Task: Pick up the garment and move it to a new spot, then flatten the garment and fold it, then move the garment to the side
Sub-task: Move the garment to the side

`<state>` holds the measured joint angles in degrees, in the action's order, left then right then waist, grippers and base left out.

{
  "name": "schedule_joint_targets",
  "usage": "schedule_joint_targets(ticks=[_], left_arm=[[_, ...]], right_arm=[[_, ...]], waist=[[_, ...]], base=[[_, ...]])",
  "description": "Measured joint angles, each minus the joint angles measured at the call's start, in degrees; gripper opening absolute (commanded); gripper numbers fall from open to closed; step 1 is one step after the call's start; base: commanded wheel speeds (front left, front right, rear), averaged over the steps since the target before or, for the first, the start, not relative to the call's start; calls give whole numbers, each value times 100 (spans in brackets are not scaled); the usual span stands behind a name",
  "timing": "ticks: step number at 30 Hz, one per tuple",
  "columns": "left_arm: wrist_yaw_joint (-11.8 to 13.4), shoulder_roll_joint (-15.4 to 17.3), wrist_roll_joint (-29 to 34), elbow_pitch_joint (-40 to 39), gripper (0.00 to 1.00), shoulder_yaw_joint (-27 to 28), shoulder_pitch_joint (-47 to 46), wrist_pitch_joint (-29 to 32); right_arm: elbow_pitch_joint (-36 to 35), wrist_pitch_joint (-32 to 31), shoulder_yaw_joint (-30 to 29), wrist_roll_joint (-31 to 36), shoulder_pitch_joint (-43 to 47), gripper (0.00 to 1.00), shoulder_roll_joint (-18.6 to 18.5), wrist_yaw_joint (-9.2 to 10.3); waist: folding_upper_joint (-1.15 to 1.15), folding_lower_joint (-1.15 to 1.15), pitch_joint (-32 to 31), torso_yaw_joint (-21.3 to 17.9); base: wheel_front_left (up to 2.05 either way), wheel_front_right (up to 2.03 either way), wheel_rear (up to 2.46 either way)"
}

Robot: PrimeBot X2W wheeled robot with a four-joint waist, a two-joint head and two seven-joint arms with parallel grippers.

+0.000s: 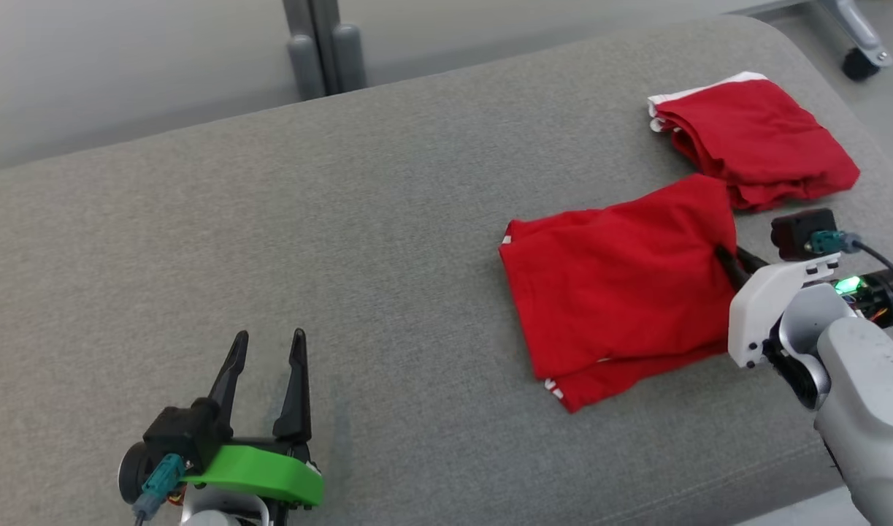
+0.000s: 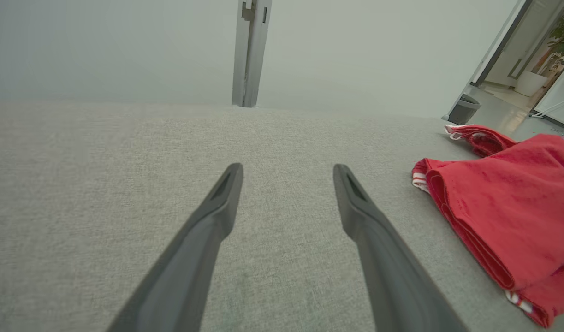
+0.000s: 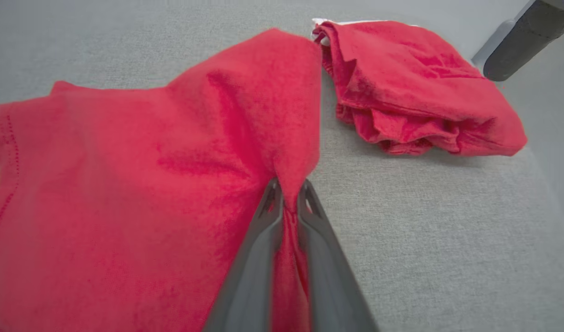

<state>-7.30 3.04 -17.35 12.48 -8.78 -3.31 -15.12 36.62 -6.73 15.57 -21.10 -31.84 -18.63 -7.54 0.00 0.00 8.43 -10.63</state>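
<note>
right gripper [image 3: 288, 186]: pressed together, pinching a raised fold at the right edge of the folded red knit garment with white trim [image 1: 614, 292]. lies towards the right of the grey woven upholstered surface [image 1: 344, 219], just beside a second folded red garment [image 1: 753, 139] (white edge showing at its far corner). left gripper [image 1: 267, 340]: spread wide, holding nothing, over bare grey fabric, well apart from both garments.
</note>
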Motion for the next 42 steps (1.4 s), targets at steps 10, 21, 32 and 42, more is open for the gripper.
schedule_joint_targets(ticks=[10,21,32,42], left_arm=[[-5,207,88,55,100,-237,-394,0],[-8,313,69,177,100,-385,-560,0],[-8,213,66,229,100,-434,-560,0],[-8,116,36,229,100,-476,-565,0]], right_arm=[[-124,155,-191,-3,-213,0,56,1],[-221,185,258,108,-967,0,142,1],[-182,-137,358,119,-2074,0,-259,1],[489,-399,169,148,-2866,0,-666,1]], waist=[[0,0,499,-868],[0,0,943,-1247],[0,0,907,-731],[0,0,862,-298]], base=[[0,0,0],[0,0,0],[0,0,0],[0,0,0]])
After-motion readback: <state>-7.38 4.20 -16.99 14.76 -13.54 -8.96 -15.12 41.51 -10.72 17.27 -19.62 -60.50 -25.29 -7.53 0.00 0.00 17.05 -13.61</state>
